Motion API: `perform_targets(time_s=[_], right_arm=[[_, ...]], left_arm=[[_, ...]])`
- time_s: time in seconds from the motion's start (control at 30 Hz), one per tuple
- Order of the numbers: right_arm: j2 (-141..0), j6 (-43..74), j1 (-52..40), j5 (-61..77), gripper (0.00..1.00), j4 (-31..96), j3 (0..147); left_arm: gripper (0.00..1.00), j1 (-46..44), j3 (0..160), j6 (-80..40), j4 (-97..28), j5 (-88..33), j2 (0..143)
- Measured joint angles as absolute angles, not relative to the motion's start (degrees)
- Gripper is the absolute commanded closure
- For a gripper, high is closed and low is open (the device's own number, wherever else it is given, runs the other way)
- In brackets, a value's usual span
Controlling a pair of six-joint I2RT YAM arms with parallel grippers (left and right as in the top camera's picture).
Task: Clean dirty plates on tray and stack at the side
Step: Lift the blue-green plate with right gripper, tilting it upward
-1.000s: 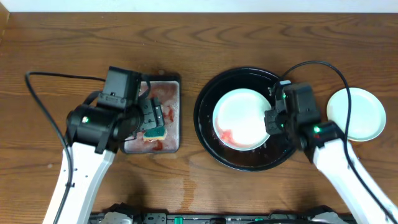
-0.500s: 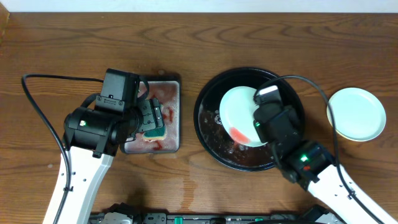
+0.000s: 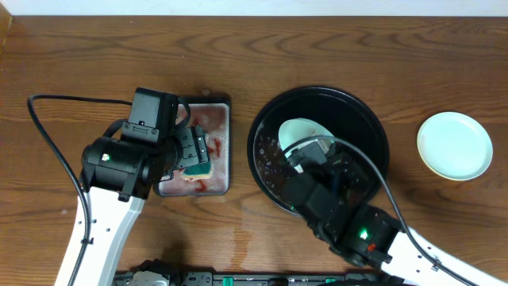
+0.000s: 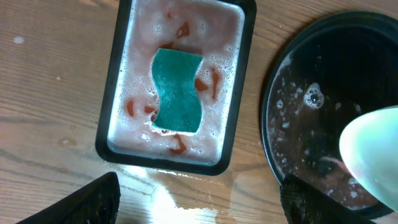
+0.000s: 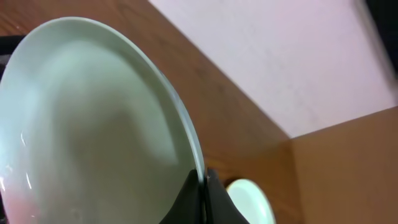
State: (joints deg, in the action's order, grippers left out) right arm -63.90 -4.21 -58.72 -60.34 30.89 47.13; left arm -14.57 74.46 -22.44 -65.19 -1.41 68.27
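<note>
Over the tray (image 3: 365, 119) at centre, the right hand (image 5: 201, 186) pinches the last smeared plate (image 5: 93, 124) by its rim, while one clean plate (image 3: 454, 145) rests far right.

Overhead looks straight down on the whole counter (image 3: 357, 48). Left wrist looks down from nearer on the sponge tray (image 4: 112, 93) and round tray (image 4: 323, 74), both also seen overhead. Right wrist, hard against a plate (image 5: 93, 124), tilts up toward the wall (image 5: 280, 50).
</note>
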Motion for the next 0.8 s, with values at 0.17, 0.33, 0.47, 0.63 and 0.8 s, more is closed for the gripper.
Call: perform_targets(time_s=[0.17,0.33,0.47,0.63,0.8], right_arm=[[-63.9,-6.17,-62.19,-65.82,0.99,30.89,47.13],[-63.9,-7.4,-63.99,-69.25,0.99,30.89,47.13],[-63.9,-8.49,-64.82,-70.5,0.99,30.72,47.13],[-63.9,-9.52,-64.79,-70.98,0.99,30.7,47.13],[-63.9,-9.58,-64.79,-71.31,0.99,30.7,47.13]], left_arm=[[0.17,-14.57,74.46,-22.44,-65.17,-1.39,68.27],[0.17,-14.57,74.46,-22.44,-65.19,-1.39,68.27],[0.17,-14.57,74.46,-22.44,-65.17,-1.39,68.27],[0.17,-14.57,74.46,-22.44,-65.17,-1.39,68.27],[0.17,-14.57,74.46,-22.44,-65.19,-1.39,68.27]])
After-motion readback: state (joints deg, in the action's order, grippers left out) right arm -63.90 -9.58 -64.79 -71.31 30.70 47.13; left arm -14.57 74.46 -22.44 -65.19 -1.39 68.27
